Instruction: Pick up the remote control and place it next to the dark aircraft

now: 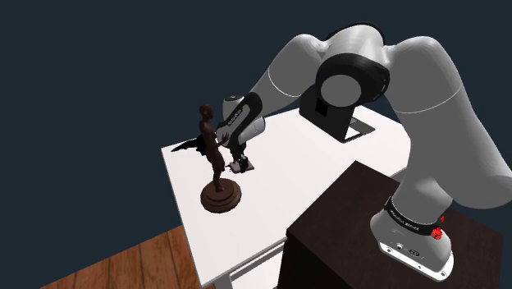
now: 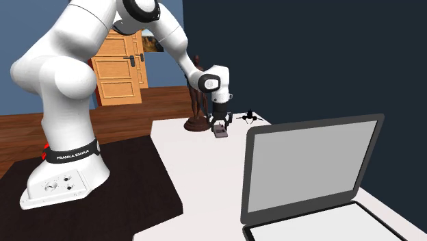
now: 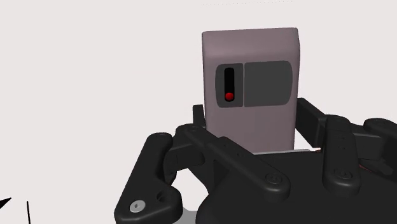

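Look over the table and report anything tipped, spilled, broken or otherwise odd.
Nothing stands out. The brown figurine stands upright on its round base, the laptop sits open, the dark aircraft rests on the white table near the figurine, and the remote control sits squarely, undamaged, clasped by the gripper.

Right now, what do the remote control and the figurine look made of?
The remote control: plain matte mauve-grey shell, dark panel, probably plastic; no texture settles it. The figurine: dark reddish-brown, slight sheen, wood or bronze, cannot tell.
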Controlling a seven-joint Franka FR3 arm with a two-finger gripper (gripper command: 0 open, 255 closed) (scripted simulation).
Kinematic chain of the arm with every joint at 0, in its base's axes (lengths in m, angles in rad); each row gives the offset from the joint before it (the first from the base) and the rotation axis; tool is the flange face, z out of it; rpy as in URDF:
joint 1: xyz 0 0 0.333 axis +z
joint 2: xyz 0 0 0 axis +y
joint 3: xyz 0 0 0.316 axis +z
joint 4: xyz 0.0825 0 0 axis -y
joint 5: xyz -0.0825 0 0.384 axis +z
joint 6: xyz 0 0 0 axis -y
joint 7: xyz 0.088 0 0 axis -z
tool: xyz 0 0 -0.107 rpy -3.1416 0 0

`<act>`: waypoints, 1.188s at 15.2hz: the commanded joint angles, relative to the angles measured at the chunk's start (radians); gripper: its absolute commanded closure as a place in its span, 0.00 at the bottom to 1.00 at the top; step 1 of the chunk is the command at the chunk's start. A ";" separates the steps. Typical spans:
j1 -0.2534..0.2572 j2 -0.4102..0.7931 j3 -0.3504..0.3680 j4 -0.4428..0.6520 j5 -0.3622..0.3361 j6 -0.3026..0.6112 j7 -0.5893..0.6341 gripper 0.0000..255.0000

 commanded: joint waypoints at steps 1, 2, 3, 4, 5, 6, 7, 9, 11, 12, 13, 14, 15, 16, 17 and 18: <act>0.001 0.000 0.001 0.000 0.000 0.000 0.000 1.00; 0.001 0.001 0.001 0.000 0.000 0.000 0.000 0.00; 0.001 0.001 0.001 0.000 0.000 0.000 0.000 0.00; 0.001 0.001 0.001 0.000 0.000 0.000 0.000 0.00; 0.001 0.001 0.001 0.000 0.000 0.000 0.000 0.00; 0.001 0.001 0.001 0.000 0.000 0.000 0.000 0.00; 0.001 0.000 0.000 0.000 0.000 0.000 0.000 0.00; 0.019 -0.053 -0.024 -0.014 -0.024 -0.039 0.015 0.00; 0.034 -0.098 -0.046 -0.022 -0.047 -0.076 0.029 0.00; 0.034 -0.098 -0.046 -0.022 -0.048 -0.076 0.029 0.00; 0.034 -0.098 -0.046 -0.022 -0.048 -0.076 0.029 0.00; 0.034 -0.098 -0.046 -0.022 -0.048 -0.076 0.029 0.00; 0.034 -0.098 -0.046 -0.022 -0.048 -0.076 0.029 0.00; 0.034 -0.098 -0.046 -0.022 -0.048 -0.076 0.029 0.00; 0.034 -0.098 -0.046 -0.022 -0.048 -0.076 0.029 0.00; 0.034 -0.098 -0.046 -0.022 -0.048 -0.076 0.029 0.00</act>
